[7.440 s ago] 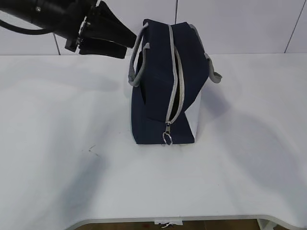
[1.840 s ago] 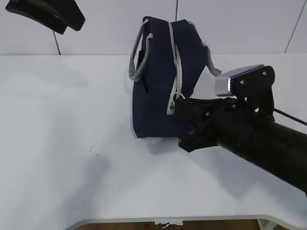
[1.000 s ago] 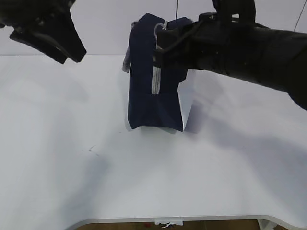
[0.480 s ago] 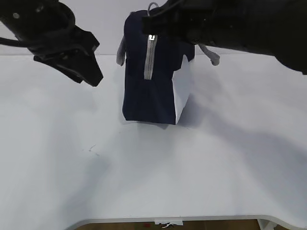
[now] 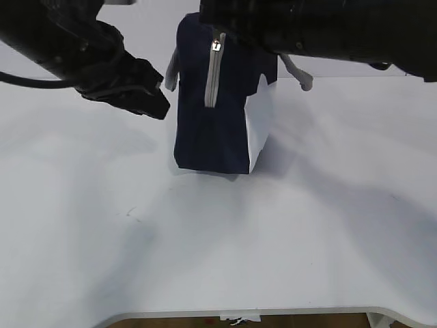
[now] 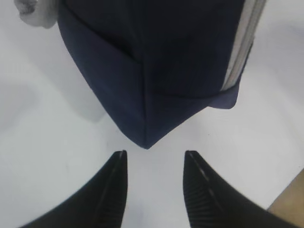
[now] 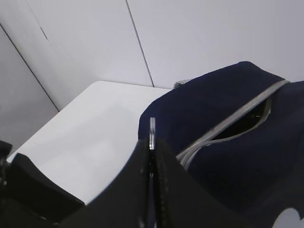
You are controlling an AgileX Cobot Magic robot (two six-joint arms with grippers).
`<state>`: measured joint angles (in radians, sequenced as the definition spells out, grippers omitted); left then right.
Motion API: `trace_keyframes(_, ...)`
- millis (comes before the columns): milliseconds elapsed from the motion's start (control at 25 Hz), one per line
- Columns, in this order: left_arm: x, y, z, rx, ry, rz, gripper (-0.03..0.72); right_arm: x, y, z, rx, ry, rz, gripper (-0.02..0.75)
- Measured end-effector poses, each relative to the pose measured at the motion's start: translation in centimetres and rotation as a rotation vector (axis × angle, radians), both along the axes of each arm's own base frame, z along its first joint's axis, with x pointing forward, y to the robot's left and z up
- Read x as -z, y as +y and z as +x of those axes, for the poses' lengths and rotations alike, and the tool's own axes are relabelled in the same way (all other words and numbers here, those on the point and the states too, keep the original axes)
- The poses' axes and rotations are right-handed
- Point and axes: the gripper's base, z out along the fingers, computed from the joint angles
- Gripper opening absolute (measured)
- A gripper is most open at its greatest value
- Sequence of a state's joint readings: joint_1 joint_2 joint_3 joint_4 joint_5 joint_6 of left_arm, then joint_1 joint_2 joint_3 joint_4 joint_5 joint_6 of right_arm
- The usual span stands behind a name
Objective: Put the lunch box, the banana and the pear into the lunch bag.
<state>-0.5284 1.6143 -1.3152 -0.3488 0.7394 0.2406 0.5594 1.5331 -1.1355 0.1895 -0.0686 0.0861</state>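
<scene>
Left tool (image 6: 154,164) agape, right tool (image 7: 152,147) pinched.

Looked like a lab or robot test room: plain white table (image 5: 287,253) with rounded edge, bare pale wall panels (image 7: 199,42) with thin dark seams behind it, and black robot arms (image 5: 75,48) reaching in. Seemed no home, nothing decorative anywhere.

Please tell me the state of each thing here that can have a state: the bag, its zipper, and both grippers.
lunch bag: upright on the table, no fruit or box visible.
zipper: partly open, a dark gap shows along the top.
ring pull: pinched in the right gripper.
right gripper: jaws shut on the ring pull.
left gripper: jaws open, empty, beside the bag's corner.
</scene>
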Motion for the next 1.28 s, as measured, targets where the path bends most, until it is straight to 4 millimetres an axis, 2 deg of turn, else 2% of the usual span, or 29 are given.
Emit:
trace_keyframes(200, 0.2, -0.6, 0.4, 0.026, -0.096, -0.086, 0.318, 0.1, 0.0, 0.0, 0.004, 0.015, 0.012, 0.001)
trace_keyframes(320, 0.2, -0.9, 0.9, 0.007, -0.132, -0.13, 0.361, 0.1, 0.0, 0.0, 0.005, 0.019, 0.015, 0.001)
trace_keyframes(520, 1.2, -1.4, 1.7, -0.021, -0.119, -0.158, 0.452, 0.0, 0.0, 0.0, 0.006, 0.02, 0.019, 0.001)
trace_keyframes(760, 3.1, -2.2, 2.8, -0.028, -0.1, -0.183, 0.456, 0.1, 0.0, 0.0, 0.006, 0.024, 0.016, 0.001)
trace_keyframes(840, 3.4, -2.3, 3.0, -0.031, -0.107, -0.188, 0.413, 0.1, 0.0, 0.0, 0.005, 0.026, 0.015, 0.001)
trace_keyframes(920, 3.4, -2.4, 3.1, -0.036, -0.12, -0.191, 0.337, 0.1, 0.0, 0.0, 0.005, 0.026, 0.015, 0.001)
trace_keyframes(1120, 3.4, -2.4, 3.2, -0.019, -0.147, -0.176, 0.044, 0.1, 0.0, 0.0, 0.005, 0.027, 0.015, 0.001)
trace_keyframes(1280, 3.6, -2.4, 3.0, 0.019, -0.147, -0.145, 0.007, 0.1, 0.0, 0.0, 0.005, 0.027, 0.015, 0.001)
